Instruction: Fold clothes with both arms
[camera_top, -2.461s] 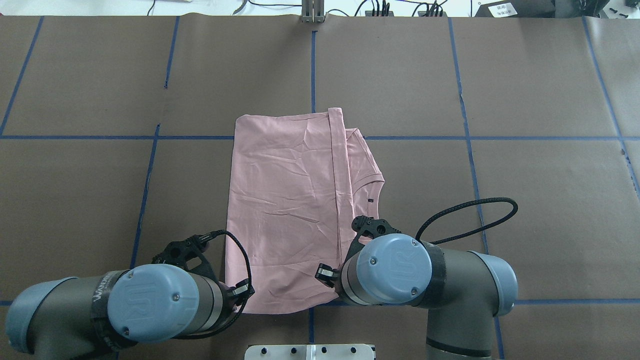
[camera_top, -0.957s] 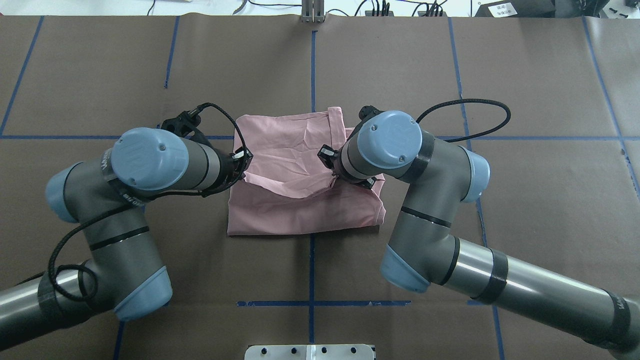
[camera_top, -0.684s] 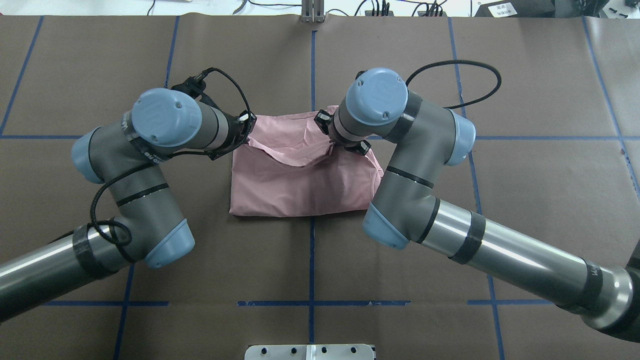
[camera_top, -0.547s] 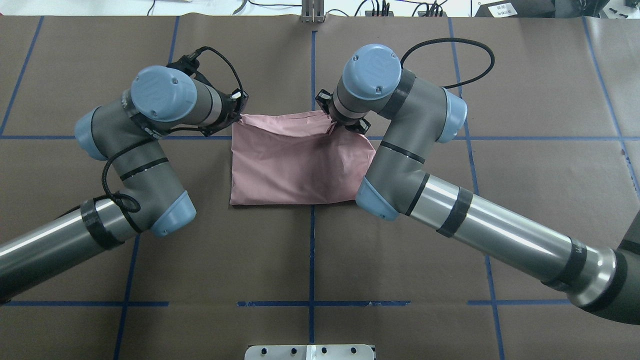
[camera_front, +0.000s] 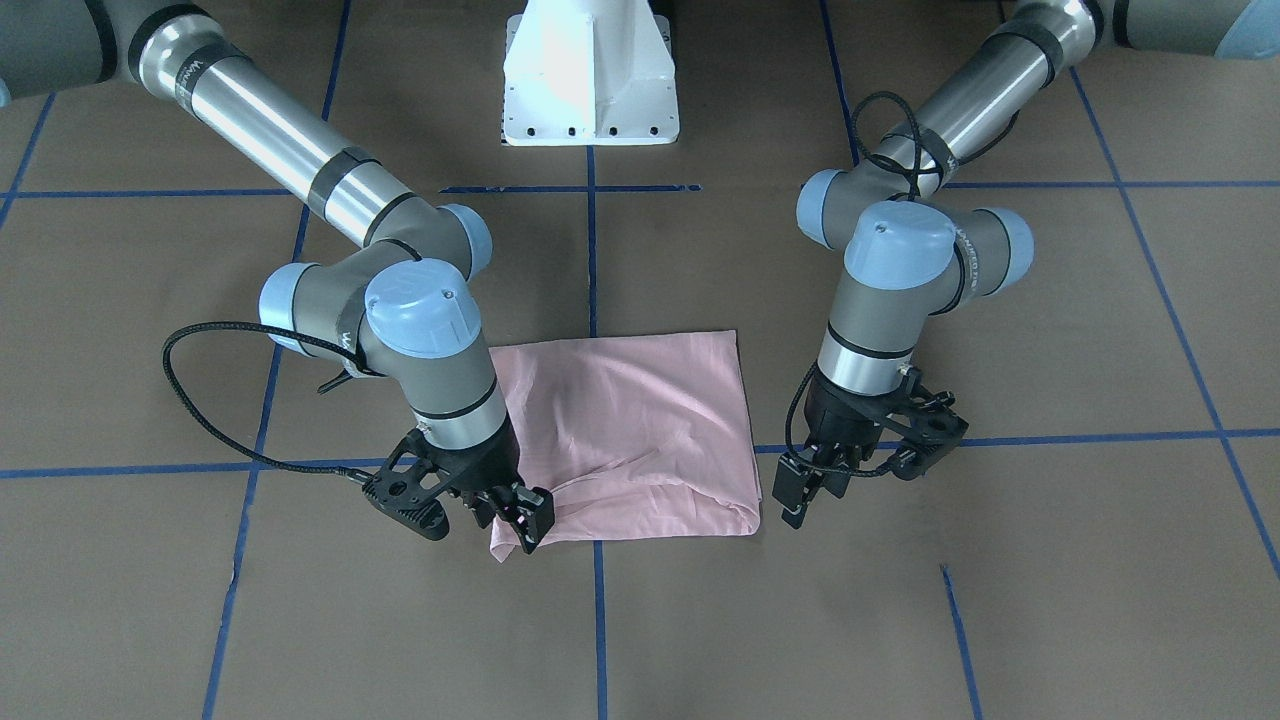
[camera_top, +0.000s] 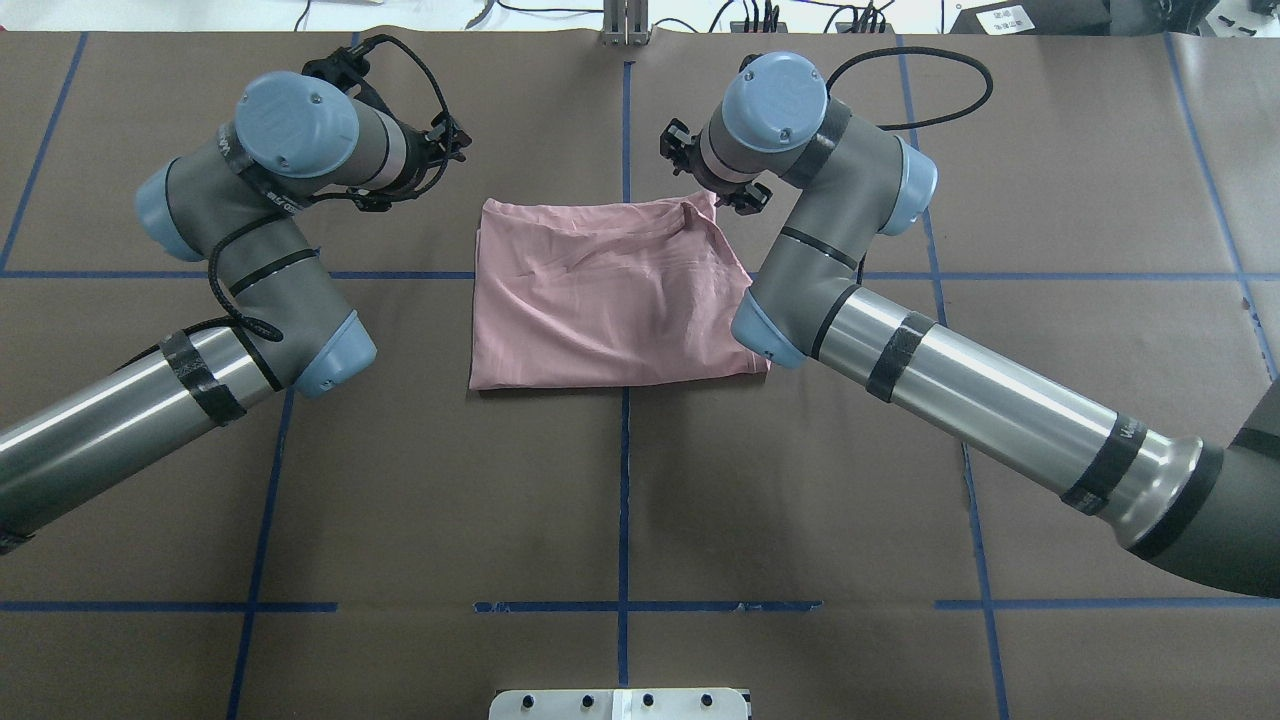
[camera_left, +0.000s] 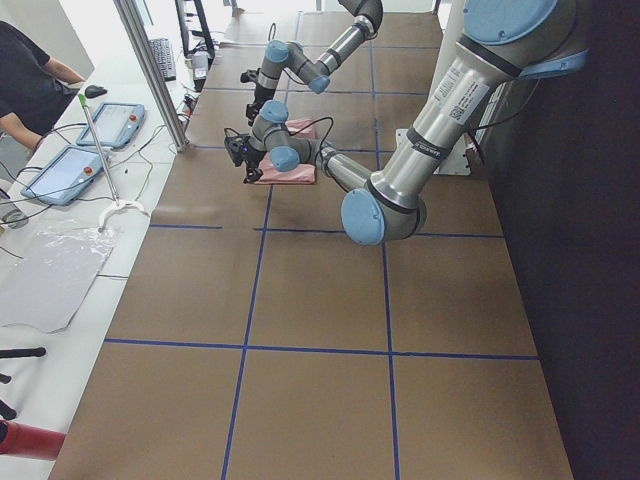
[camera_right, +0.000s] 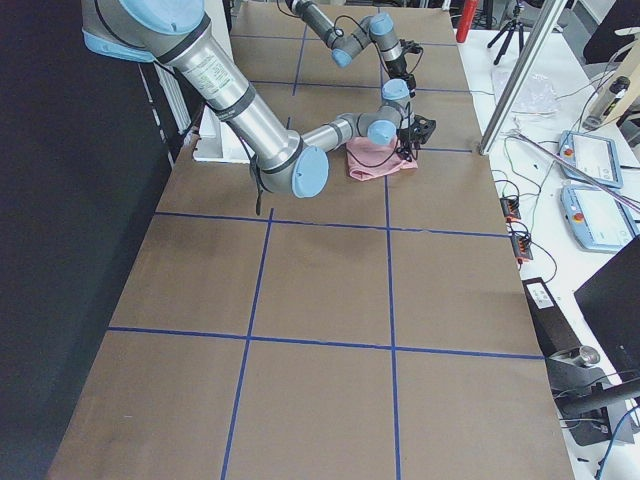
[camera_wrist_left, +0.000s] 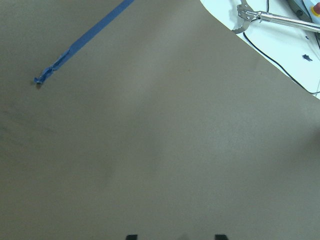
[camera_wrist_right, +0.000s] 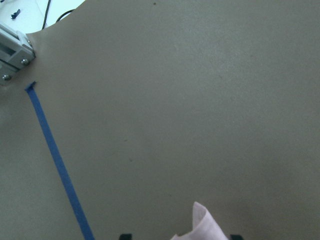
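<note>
The light pink T-shirt (camera_top: 600, 300) lies folded into a rough rectangle on the brown table, plain side up; its print is hidden. My left gripper (camera_top: 450, 150) is open and empty, off the shirt's far left corner; it stands just beside that corner in the front view (camera_front: 815, 485). The left wrist view (camera_wrist_left: 175, 237) shows only bare table between its tips. My right gripper (camera_top: 712, 190) is at the shirt's far right corner (camera_front: 515, 515). Its jaws stand wide apart with a tip of pink cloth (camera_wrist_right: 205, 225) poking up between them.
Blue tape lines (camera_top: 622, 480) cross the brown table cover. The white pedestal base (camera_front: 590, 80) stands at the robot's edge. A metal post (camera_top: 625, 25), cables and tablets (camera_left: 100, 125) sit along the far edge, where an operator (camera_left: 30, 70) sits.
Both grippers carried the shirt's near hem to its far edge, folding it in half. The left gripper then let go and moved off to the left; the right gripper's jaws now stand apart.
</note>
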